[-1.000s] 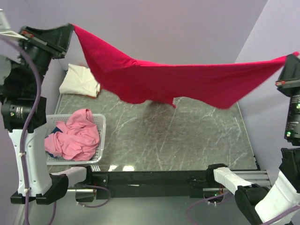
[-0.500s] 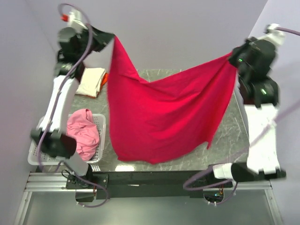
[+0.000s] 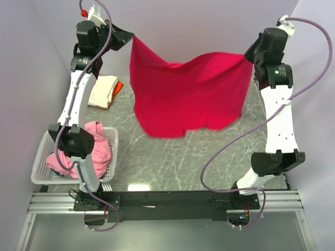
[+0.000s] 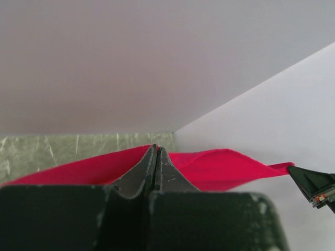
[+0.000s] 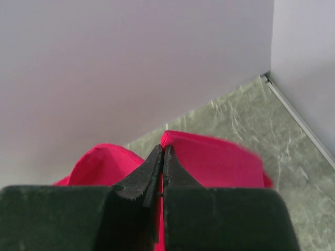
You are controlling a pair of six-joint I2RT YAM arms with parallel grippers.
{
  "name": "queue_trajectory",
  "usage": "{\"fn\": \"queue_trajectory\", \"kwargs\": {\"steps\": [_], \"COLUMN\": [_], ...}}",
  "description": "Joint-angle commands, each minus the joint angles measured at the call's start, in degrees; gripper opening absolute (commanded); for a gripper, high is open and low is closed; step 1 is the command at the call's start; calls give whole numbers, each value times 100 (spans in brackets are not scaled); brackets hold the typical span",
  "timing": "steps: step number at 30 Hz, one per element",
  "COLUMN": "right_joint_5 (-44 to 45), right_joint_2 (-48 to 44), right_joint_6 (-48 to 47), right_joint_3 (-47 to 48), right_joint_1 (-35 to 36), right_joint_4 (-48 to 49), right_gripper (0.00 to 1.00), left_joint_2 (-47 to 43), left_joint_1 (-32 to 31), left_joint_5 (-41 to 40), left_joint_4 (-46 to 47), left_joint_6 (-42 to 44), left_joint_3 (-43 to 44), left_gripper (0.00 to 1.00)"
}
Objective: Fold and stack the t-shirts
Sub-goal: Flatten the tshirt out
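Top external view: the crimson t-shirt (image 3: 188, 94) is held up by its two upper corners above the far half of the table (image 3: 172, 162). One corner is pinched by the left gripper (image 3: 131, 37), the other by the right gripper (image 3: 247, 55). The held edge runs left to right, roughly parallel to the far edge, and sags in the middle. The cloth hangs below and nearer than both grippers. Whether the lower hem touches the table cannot be told. A lay-down would be judged to need both arms lowered evenly, since neither is nearer.

Left wrist view: the left gripper's (image 4: 155, 149) jaws are seen pressed together on a ridge of the crimson t-shirt (image 4: 78, 170), which stretches away to the right.

Right wrist view: the right gripper's (image 5: 162, 149) jaws are likewise clamped on the crimson t-shirt (image 5: 214, 162), with the table's far right corner seen beyond.
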Motion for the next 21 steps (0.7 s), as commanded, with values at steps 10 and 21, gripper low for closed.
{"fn": "queue_trajectory", "kwargs": {"steps": [10, 21], "right_joint_5": [369, 1266], "right_joint_2": [-2347, -3658], "right_joint_6": [-386, -1081], "right_joint_3": [-777, -252], "right_joint_1": [24, 24], "right_joint_4": [402, -353], "right_gripper": [0, 0], "left_joint_2": [-3287, -4985], "left_joint_1": [43, 43], "left_joint_5": [-867, -1351], "left_joint_4": [1107, 422], "left_joint_6": [170, 979], "left_joint_3": [-2178, -2349], "left_gripper": [1, 1]}}
